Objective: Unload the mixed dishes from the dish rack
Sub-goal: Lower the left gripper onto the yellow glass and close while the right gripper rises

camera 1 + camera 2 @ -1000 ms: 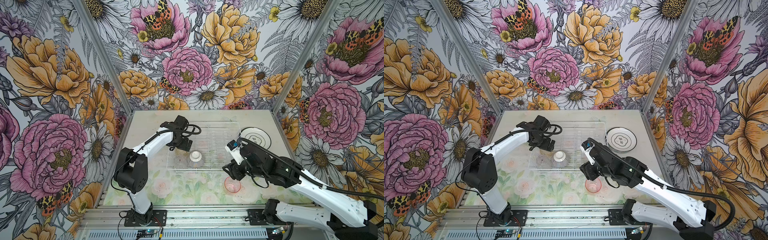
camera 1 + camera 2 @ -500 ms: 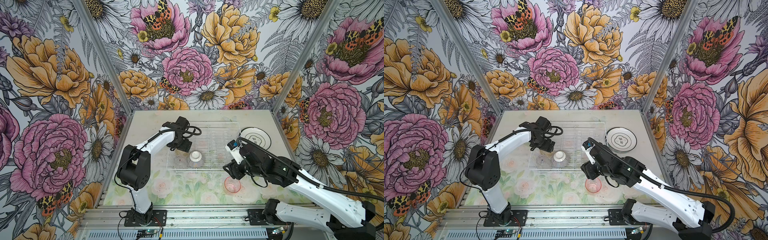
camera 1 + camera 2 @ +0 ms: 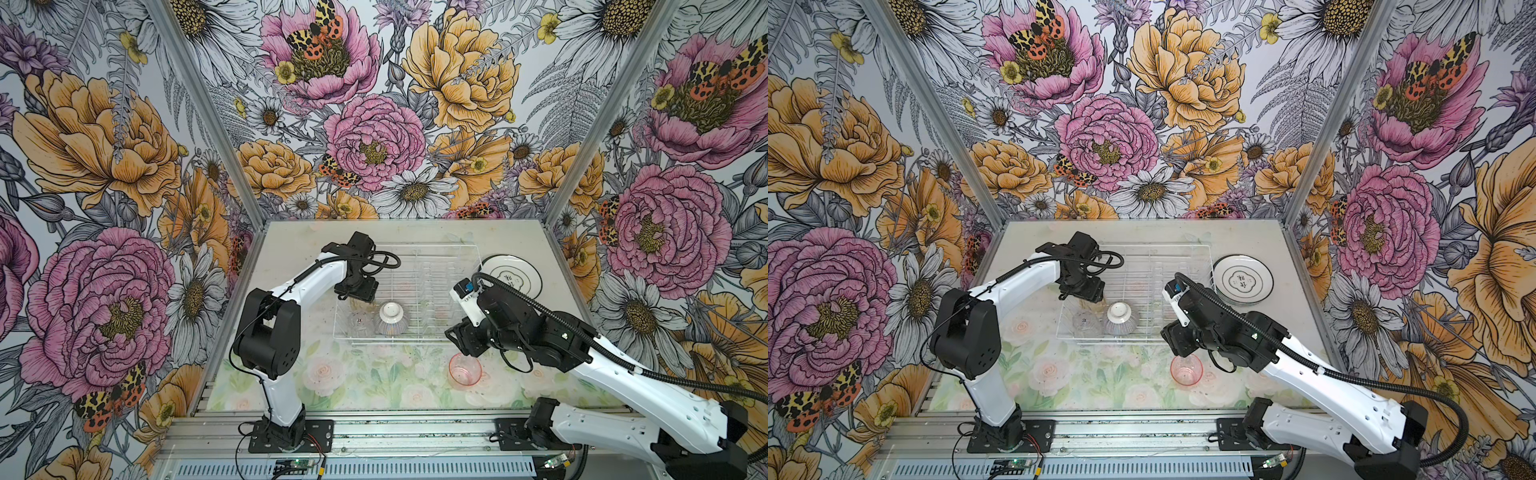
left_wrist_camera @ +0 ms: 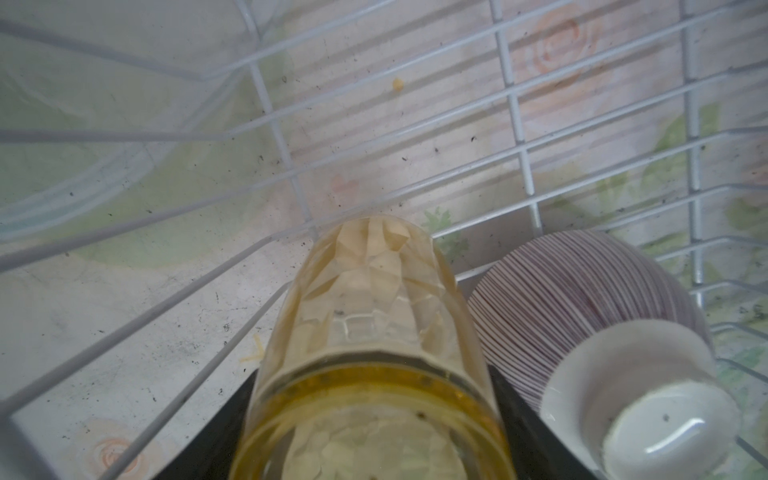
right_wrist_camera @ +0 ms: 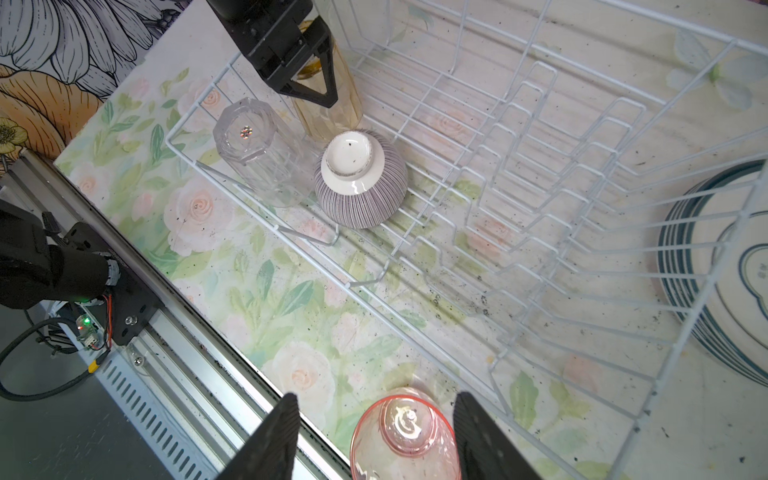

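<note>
At the left end of the rack (image 3: pixel 432 282) the left pincer (image 4: pixel 372 372) straddles the amber glass (image 4: pixel 374 291), a finger at each side, though I cannot tell whether they press it; the clear glass (image 5: pixel 257 149) and the upturned bowl (image 5: pixel 359 183) stand just beside it in the rack. The right pincer (image 5: pixel 376 397) hangs open above the pink glass (image 5: pixel 405 436), which stands on the bench (image 3: pixel 374 382) in front of the rack. The plates (image 3: pixel 1241 284) lie stacked on the bench just beside the rack's right end
</note>
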Action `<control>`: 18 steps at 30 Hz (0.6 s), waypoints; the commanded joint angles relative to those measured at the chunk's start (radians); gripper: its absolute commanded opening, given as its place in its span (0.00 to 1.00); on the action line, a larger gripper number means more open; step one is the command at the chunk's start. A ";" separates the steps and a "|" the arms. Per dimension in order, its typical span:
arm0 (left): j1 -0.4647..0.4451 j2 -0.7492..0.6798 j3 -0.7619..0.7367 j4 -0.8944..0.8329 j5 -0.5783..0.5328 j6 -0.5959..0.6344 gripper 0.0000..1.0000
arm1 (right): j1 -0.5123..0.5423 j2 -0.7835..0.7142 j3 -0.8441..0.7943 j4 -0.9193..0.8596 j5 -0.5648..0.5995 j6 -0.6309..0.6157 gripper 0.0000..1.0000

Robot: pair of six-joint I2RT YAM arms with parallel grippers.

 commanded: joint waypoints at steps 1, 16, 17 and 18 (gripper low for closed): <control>0.012 -0.011 0.022 0.000 0.043 0.018 0.46 | -0.008 0.005 -0.007 0.026 -0.010 -0.015 0.62; 0.099 -0.156 0.004 0.070 0.179 0.028 0.45 | -0.090 -0.001 -0.043 0.148 -0.132 0.006 0.62; 0.112 -0.170 -0.003 0.084 0.220 0.025 0.45 | -0.120 -0.002 -0.049 0.165 -0.161 0.010 0.62; 0.122 -0.182 -0.007 0.095 0.250 0.024 0.45 | -0.132 -0.004 -0.055 0.185 -0.190 0.013 0.62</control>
